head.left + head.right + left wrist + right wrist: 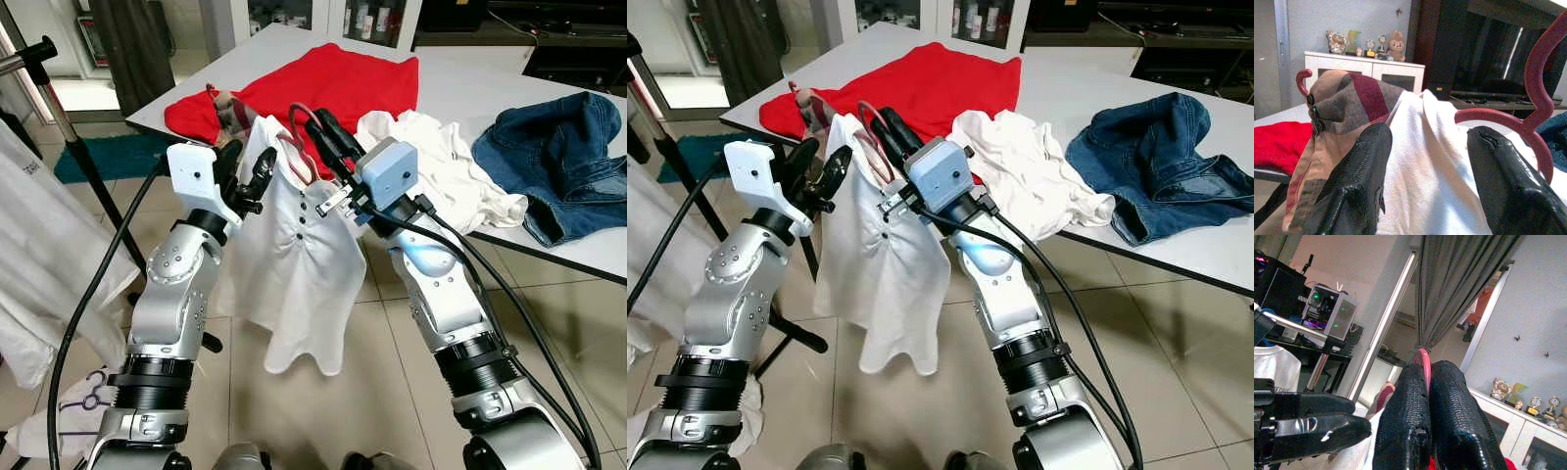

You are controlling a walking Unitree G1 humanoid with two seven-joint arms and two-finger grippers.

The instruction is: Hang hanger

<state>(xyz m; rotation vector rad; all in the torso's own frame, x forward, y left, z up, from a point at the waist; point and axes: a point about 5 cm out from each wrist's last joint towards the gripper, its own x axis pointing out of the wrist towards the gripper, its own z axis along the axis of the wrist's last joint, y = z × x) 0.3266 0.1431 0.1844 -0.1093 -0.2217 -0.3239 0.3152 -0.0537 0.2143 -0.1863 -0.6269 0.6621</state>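
Note:
A white shirt (299, 264) hangs from a red hanger (297, 147) in front of me, off the table's near corner. My right gripper (323, 127) is shut on the hanger's hook, and the red wire (1423, 363) shows pinched between its black fingertips. My left gripper (245, 168) is open at the shirt's left shoulder. In the left wrist view its two fingers (1359, 181) stand wide apart, with the white cloth (1425, 161) and the hanger's curved arm (1533, 93) between them.
On the white table (460, 73) lie a red garment (333, 78), a white garment (441, 166), blue jeans (563, 162) and a plaid piece on another hanger (230, 108). A clothes rack pole (69, 127) with hanging white clothes (39, 245) stands at the left.

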